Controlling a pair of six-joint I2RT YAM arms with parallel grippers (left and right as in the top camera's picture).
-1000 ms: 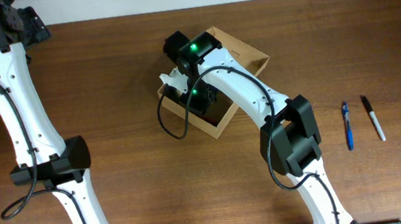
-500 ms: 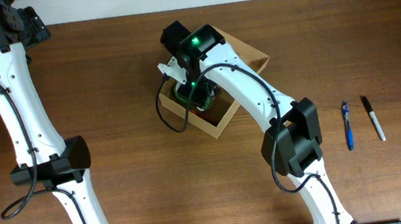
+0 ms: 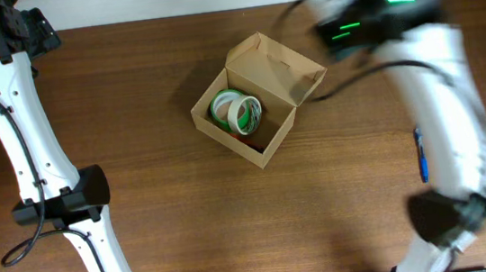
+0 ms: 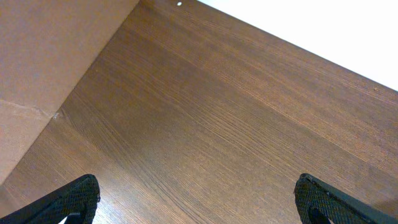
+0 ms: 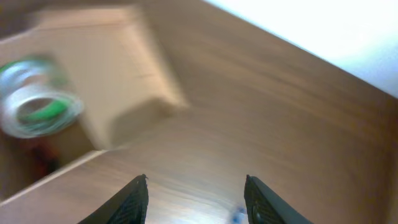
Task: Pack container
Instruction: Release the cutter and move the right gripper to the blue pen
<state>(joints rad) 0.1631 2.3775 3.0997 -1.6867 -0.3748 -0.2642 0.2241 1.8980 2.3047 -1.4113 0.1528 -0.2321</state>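
The container (image 3: 266, 77), a tan cardboard box, sits open at mid-table with its flap lid standing up on the far-right side. Tape rolls (image 3: 238, 112), green and white, lie inside it. The right wrist view shows the box (image 5: 134, 74) and the rolls (image 5: 38, 107) blurred at the left. My right gripper (image 5: 198, 199) is open and empty over bare table, right of the box. My right arm (image 3: 426, 71) is motion-blurred at the upper right of the overhead view. My left gripper (image 4: 202, 202) is open and empty above bare wood, far from the box.
A blue pen (image 3: 421, 155) lies on the table to the right, partly behind my right arm, and shows as a blue blur between the right fingers (image 5: 238, 216). A brown flat panel (image 4: 43, 68) stands at the left of the left wrist view. My left arm (image 3: 21, 132) runs down the left side.
My right arm has pulled out of the box and swung up and to the right, uncovering the tape rolls inside. The left arm has not moved.
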